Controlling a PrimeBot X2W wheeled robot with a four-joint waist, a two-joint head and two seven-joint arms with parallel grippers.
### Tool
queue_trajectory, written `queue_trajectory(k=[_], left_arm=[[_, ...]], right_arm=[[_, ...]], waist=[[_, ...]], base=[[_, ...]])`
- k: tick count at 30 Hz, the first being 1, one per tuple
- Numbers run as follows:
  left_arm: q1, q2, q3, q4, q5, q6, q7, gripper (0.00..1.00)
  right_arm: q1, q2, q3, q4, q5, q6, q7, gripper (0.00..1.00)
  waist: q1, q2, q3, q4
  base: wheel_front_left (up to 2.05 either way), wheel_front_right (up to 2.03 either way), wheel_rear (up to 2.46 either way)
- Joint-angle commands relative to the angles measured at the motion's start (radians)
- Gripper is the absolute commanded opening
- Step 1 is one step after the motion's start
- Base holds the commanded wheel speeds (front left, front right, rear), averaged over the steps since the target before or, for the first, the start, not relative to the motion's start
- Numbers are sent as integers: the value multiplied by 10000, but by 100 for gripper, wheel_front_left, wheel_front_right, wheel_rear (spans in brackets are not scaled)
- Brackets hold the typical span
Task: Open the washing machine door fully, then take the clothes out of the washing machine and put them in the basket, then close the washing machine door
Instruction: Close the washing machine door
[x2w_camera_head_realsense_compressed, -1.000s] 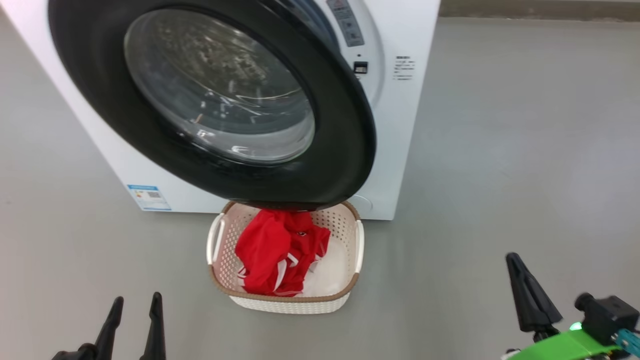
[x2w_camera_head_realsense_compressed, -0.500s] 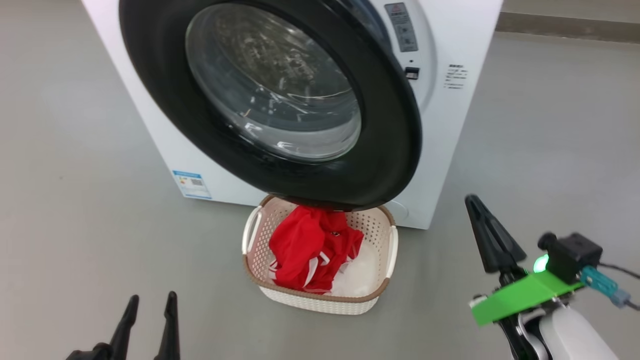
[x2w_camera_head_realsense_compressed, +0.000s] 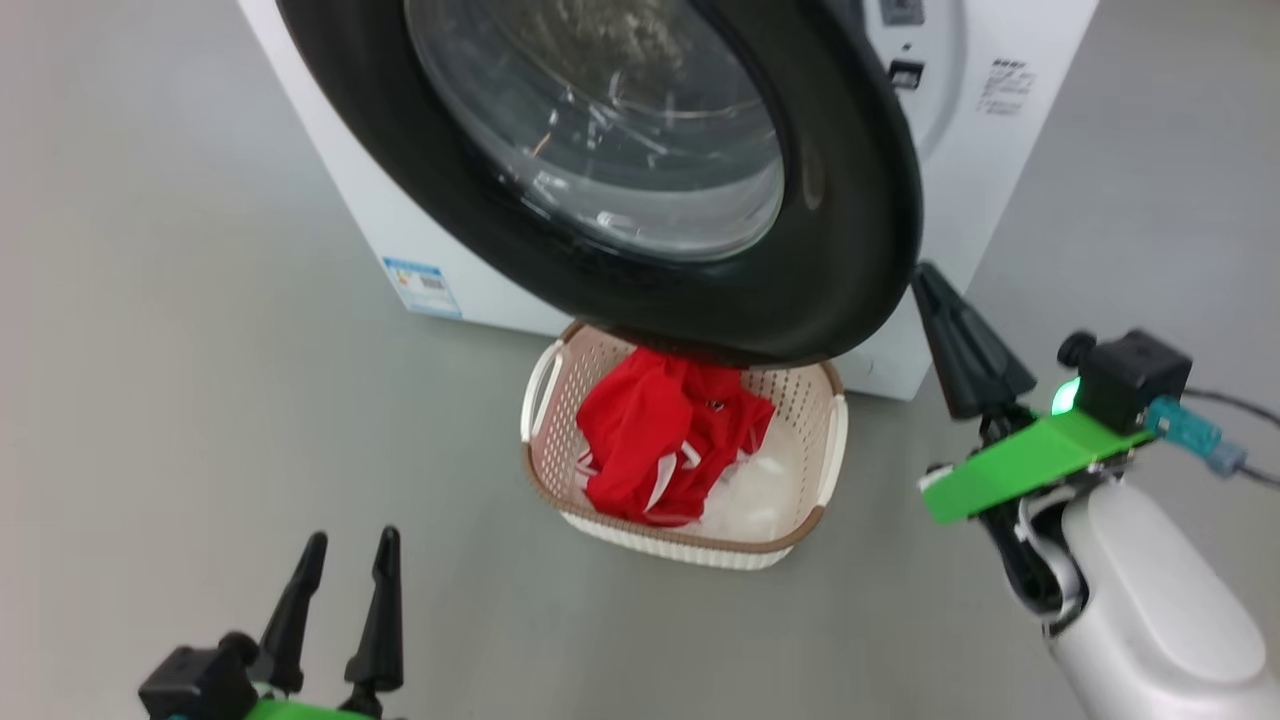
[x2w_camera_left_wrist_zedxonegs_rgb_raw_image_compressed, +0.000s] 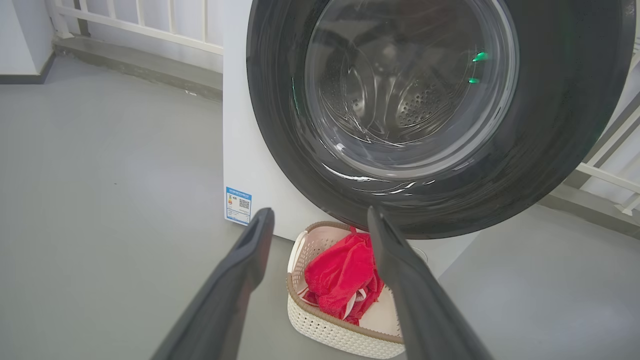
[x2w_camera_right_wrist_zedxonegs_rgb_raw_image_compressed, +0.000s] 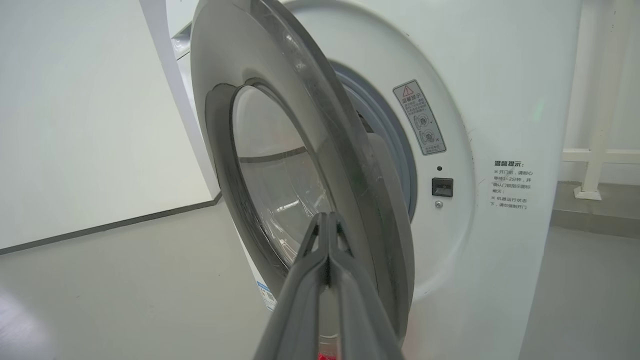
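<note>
Grey floor (x2w_camera_head_realsense_compressed: 180, 330) | left fingers (x2w_camera_head_realsense_compressed: 383, 575) low, spread, empty | right fingers (x2w_camera_head_realsense_compressed: 935, 295) closed, beside washing machine door (x2w_camera_head_realsense_compressed: 855, 240)

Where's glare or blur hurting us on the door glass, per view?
Head view: white highlight streaks low on the washing machine door glass; basket below softly lit, no hard shadow. Left wrist view: two green glints on the glass, drum legible through it. Right wrist view: shut right tool soft up close, warning sticker legible.
</note>
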Motion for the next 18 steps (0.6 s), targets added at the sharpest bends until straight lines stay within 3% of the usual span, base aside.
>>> queue_trajectory(k=[1,18], left_arm=[[-356,81,260,-285,-76,-53,-49,100],[-1422,80,-332,-462,-810,106,-49,100]], right_arm=[[-420,-10,180,-170,55,65,-63,0],[-1986,-375,-146,359,-17,65,-63,0]], waist=[[0,0,516,276],[0,0,2120,767]], base=[[0,0,0],[0,0,0]])
